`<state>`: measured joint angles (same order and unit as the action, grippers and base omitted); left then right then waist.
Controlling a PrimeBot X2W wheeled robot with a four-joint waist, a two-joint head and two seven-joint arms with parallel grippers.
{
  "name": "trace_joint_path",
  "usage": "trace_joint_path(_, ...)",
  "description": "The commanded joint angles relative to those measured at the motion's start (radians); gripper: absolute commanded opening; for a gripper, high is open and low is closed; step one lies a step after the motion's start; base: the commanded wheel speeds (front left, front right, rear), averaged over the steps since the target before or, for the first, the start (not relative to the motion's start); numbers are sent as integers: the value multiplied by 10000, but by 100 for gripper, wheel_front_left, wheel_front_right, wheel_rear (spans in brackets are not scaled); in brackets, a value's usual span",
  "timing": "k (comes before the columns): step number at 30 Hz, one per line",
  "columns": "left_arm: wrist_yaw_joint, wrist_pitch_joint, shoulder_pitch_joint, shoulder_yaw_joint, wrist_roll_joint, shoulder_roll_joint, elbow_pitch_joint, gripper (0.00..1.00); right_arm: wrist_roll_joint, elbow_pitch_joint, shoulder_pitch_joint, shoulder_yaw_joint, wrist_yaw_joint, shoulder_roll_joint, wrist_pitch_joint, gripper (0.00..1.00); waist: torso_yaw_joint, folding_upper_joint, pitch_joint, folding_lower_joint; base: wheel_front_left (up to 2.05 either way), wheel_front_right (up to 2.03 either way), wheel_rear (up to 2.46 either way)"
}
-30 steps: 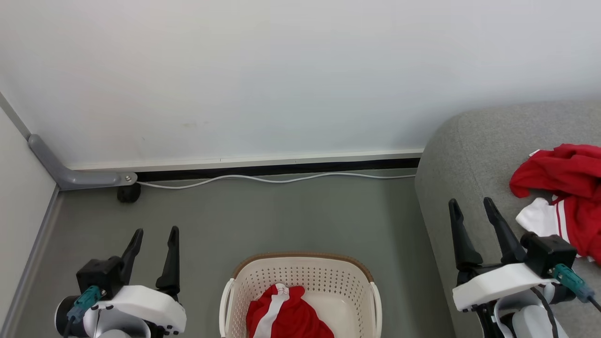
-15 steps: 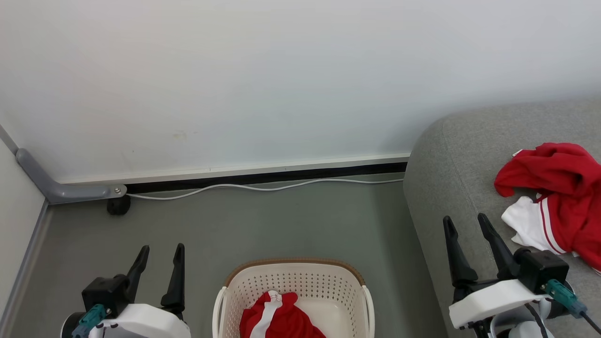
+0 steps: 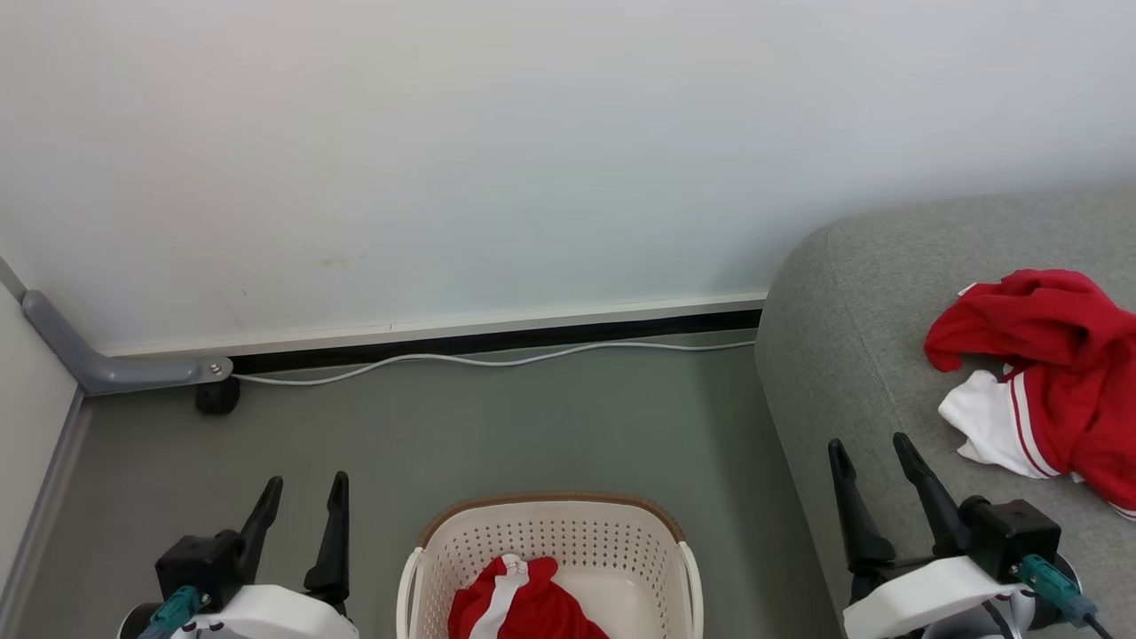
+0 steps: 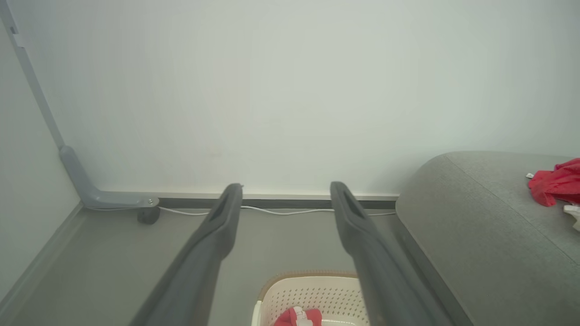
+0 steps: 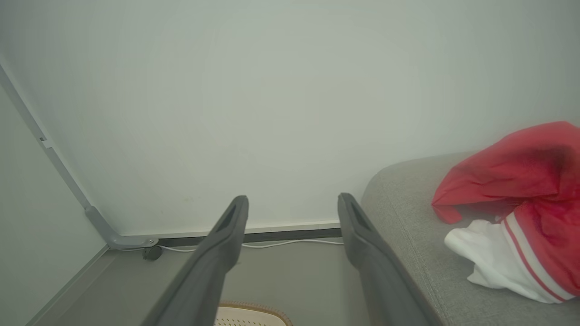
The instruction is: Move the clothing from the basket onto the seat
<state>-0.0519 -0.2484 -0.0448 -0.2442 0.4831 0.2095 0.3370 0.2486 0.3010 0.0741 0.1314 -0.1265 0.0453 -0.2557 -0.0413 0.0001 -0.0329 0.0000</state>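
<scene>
One red garment with white panels (image 3: 1047,390) lies crumpled on the grey sofa (image 3: 861,337) at the right; it also shows as the garment (image 5: 521,203) on the sofa (image 5: 408,235) and, small, as the garment (image 4: 557,183). A second red garment with a white stripe (image 3: 519,608) sits in the cream basket (image 3: 550,541) on the floor at bottom centre, seen too in the basket (image 4: 312,294). My left gripper (image 3: 306,493) stands open left of the basket, empty. My right gripper (image 3: 870,453) is open over the sofa's front edge, left of the garment there.
A white wall rises behind, with a dark skirting strip and a white cable (image 3: 497,359) along the grey floor (image 3: 497,426). A grey metal bracket (image 3: 98,359) with a black wheel (image 3: 216,397) stands in the left corner, next to a side wall.
The head view has tilted and shifted, so everything slid left and down a little. Both grippers sit lower in the view, still open. The garments lie as before.
</scene>
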Motion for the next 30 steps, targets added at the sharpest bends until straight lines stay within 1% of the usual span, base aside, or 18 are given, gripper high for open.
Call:
trace_joint_path(1, 88, -133, -215, 432, -94, 156, -198, 100, -25, -268, 176, 229, -42, 49, -61, 100, -32, -1, -8, 0, 0, 0, 0)
trace_joint_path(13, 237, -133, -192, 567, -262, -32, -133, 100, -68, -274, 215, 271, -42, 49, -61, 100, -128, -1, 50, 0, 0, 0, 0)
trace_joint_path(20, 469, -88, -126, 346, -154, -220, 304, 100, 19, -268, 245, 420, -42, 49, -61, 100, -344, -1, 303, 0, 0, 0, 0)
trace_joint_path(26, 754, 54, -431, -127, -163, -539, 1156, 100, -66, -520, 391, 375, -42, 49, -61, 100, -631, -1, 1071, 0, 0, 0, 0)
trace_joint_path(28, 874, 68, -668, -279, -192, -635, 1559, 100, -101, -611, 497, 341, -42, 49, -61, 100, -732, -1, 1440, 0, 0, 0, 0)
trace_joint_path(30, 1044, 76, -1160, -467, -236, -746, 2245, 100, -129, -802, 750, 286, -42, 49, -61, 100, -881, -1, 2070, 0, 0, 0, 0)
